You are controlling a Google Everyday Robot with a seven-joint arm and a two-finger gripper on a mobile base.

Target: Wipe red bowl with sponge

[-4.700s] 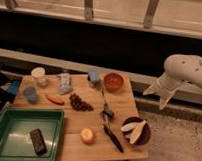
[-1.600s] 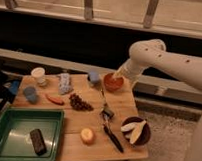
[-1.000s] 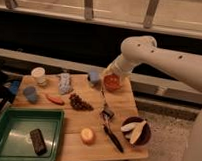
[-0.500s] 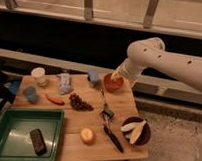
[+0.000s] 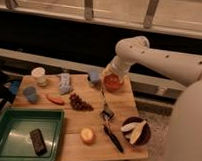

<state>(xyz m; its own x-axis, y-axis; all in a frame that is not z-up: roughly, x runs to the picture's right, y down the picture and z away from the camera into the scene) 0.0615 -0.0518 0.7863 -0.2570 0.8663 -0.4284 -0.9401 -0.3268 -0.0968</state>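
Hovering right over the red bowl (image 5: 113,83), the gripper (image 5: 112,74) sits at the bowl's far rim at the end of the white arm (image 5: 160,57), which reaches in from the bowl's right. Its jaws stand wide and hold nothing. The bowl rests on the wooden table (image 5: 67,146), near its far edge. The sponge (image 5: 94,76) lies just left of the bowl, on the table and apart from the gripper.

Further left of the bowl lie a pale packet (image 5: 64,83), its print too blurred to read, then a white cup (image 5: 39,74) and a blue cup (image 5: 30,94). Nearer the camera and left of the bowl are grapes (image 5: 79,102) and a red strip (image 5: 56,99). Straight in front of the bowl lie dark utensils (image 5: 110,130), with an orange fruit (image 5: 87,136) to their left and a maroon bowl (image 5: 126,138) holding pale slices (image 5: 134,130) to their right. Far to the front left of the bowl sits a green tray (image 5: 8,123) holding a dark block (image 5: 38,141).
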